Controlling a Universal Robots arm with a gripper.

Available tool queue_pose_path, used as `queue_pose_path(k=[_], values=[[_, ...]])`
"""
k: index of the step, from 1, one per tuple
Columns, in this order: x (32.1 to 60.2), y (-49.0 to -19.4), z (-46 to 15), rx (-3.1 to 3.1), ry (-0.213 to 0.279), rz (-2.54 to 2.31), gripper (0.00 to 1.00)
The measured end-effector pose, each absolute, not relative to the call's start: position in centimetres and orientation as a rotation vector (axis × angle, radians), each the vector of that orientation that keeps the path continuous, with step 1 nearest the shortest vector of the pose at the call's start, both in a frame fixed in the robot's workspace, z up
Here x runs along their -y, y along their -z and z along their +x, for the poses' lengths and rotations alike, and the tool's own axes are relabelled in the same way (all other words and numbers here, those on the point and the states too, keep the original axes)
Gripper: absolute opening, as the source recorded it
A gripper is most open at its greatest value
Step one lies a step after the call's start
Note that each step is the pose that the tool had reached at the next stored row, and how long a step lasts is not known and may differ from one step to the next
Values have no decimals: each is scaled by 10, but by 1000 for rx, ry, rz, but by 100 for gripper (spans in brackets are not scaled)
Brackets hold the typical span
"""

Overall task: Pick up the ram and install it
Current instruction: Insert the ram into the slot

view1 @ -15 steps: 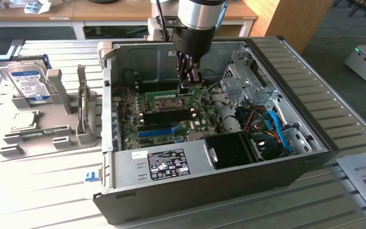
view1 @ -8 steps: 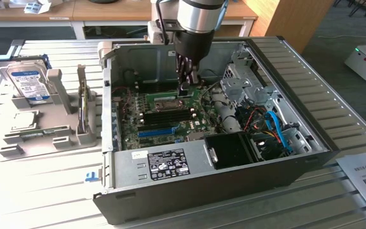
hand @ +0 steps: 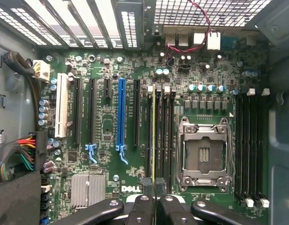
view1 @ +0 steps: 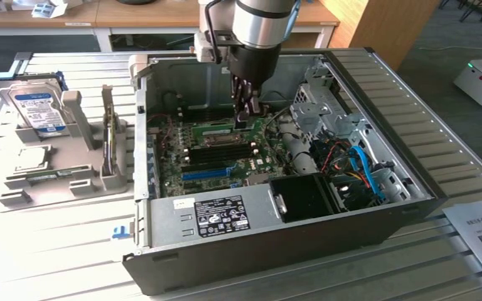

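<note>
My gripper (view1: 243,115) reaches down into the open computer case (view1: 408,125), over the motherboard (view1: 224,153). In the wrist view the ram (hand: 153,131) shows edge-on as a thin yellow-green strip. It is pinched between my black fingertips (hand: 147,183), so the gripper (hand: 154,185) is shut on it. The ram runs along the black memory slots (hand: 164,136) beside the CPU socket (hand: 203,152). I cannot tell whether it touches a slot or hangs just above it.
A long blue slot (hand: 121,117) and black expansion slots lie beside the memory slots. Blue cables (view1: 363,166) and a black fan shroud (view1: 308,197) crowd the case's right. Outside, a grey holder (view1: 73,182) carries a hard drive (view1: 38,106) and a green board (view1: 61,170).
</note>
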State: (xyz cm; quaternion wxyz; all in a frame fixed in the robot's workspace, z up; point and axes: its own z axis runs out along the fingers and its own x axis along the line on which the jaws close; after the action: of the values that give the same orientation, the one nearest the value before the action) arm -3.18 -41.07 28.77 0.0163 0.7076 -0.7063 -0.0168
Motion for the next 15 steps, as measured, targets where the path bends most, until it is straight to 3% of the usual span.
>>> queue_pose_path(k=[15], values=[[411, -271, -32, 2196, 52, 2200, 12]])
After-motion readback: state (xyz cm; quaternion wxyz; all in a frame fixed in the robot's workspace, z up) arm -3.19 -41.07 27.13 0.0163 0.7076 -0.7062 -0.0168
